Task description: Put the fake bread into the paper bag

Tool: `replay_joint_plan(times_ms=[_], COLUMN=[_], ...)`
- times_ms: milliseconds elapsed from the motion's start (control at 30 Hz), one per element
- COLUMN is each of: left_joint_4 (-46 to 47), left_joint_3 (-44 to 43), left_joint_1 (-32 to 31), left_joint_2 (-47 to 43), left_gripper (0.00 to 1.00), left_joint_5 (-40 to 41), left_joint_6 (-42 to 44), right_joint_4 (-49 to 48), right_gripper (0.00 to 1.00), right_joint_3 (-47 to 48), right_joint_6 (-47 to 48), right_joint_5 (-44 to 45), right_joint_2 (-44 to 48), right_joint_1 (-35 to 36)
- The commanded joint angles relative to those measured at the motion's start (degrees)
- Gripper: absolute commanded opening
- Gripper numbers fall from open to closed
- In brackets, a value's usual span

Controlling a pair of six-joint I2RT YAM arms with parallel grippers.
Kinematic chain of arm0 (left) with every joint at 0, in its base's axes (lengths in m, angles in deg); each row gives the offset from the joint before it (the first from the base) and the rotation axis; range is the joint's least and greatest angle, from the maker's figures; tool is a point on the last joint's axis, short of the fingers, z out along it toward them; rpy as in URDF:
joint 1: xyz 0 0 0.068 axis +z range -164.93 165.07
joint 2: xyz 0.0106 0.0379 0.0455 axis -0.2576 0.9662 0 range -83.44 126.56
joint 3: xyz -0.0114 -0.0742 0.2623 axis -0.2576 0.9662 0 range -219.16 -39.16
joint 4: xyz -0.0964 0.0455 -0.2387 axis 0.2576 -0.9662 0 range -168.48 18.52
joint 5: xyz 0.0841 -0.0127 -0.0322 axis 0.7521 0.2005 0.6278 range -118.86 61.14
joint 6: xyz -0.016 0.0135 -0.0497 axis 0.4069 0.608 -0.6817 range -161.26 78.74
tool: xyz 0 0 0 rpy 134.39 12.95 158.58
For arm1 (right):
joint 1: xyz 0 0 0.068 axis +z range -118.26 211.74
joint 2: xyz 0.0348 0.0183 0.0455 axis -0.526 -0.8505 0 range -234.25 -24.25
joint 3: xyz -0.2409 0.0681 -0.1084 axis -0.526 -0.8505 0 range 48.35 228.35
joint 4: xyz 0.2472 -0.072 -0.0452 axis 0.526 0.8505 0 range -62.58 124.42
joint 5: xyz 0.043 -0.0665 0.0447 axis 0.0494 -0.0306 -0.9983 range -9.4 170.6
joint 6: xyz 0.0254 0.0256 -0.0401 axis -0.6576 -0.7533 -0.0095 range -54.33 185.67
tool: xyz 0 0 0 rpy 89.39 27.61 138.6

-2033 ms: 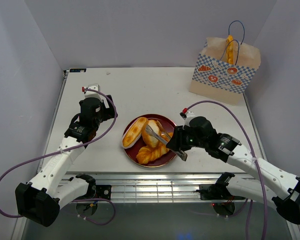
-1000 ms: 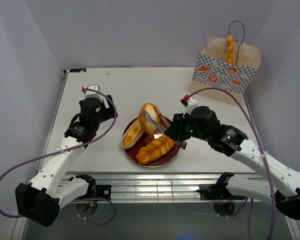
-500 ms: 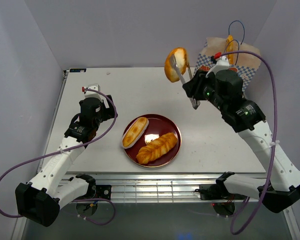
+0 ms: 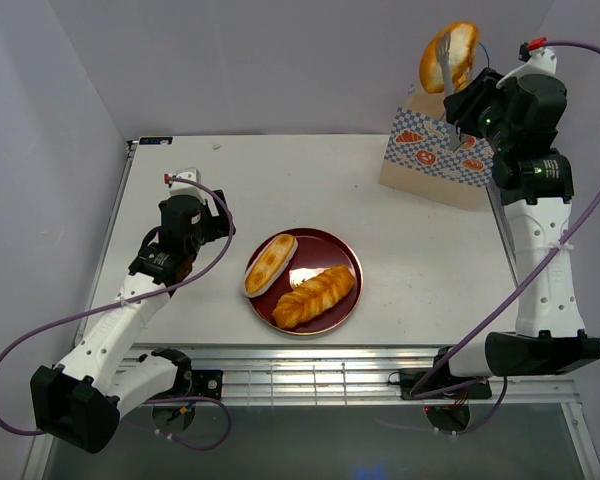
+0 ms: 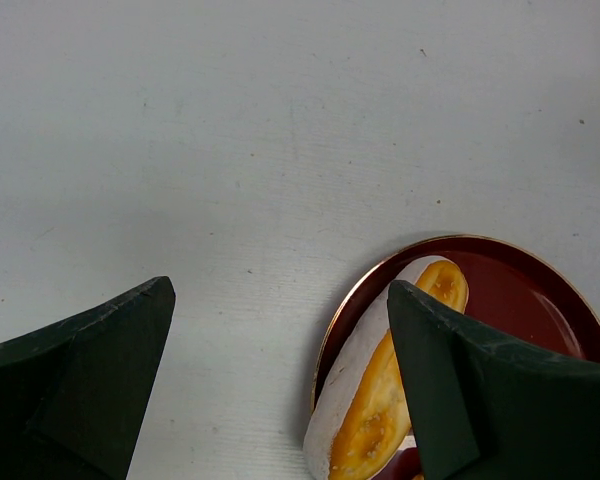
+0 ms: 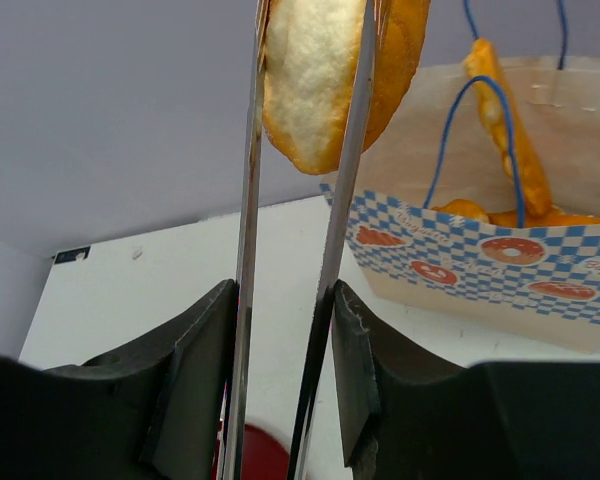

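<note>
Having left plate (image 4: 352, 258), bun (image 4: 452, 52) in tongs (image 6: 248, 200) hangs above paper bag (image 4: 430, 160).

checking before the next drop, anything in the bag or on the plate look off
One thing: a long orange pastry stands on end in the paper bag, poking well above its rim instead of lying down inside. The dark red plate looks tidy.
</note>
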State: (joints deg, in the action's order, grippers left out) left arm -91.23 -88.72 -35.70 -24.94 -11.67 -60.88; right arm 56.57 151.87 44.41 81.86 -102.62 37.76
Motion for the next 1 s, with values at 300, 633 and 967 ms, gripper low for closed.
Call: replay_joint_plan(times_ms=[300, 633, 967], left_joint_4=[0.2, 0.4, 0.3], left_joint_3=[-1.8, -1.5, -1.6], left_joint_1=[-0.2, -0.5, -0.6], left_joint_2=[-0.2, 0.4, 0.7], left_gripper=[0.98, 0.98, 0.98], left_joint_5=[-2.9, -4.5, -4.6], left_joint_6=[-1.0, -1.2, -1.2], right_joint_4=[-6.6, -11.1, -16.7], right_gripper=[0.08, 0.08, 0.08], right_joint_3=[2.6, -7.6, -13.1], right_joint_6=[0.9, 3.3, 3.3], right_joint_5=[3.3, 5.6, 3.7], right_joint_2=[2.3, 2.8, 0.4], right_joint_1=[-16.1, -17.2, -17.4])
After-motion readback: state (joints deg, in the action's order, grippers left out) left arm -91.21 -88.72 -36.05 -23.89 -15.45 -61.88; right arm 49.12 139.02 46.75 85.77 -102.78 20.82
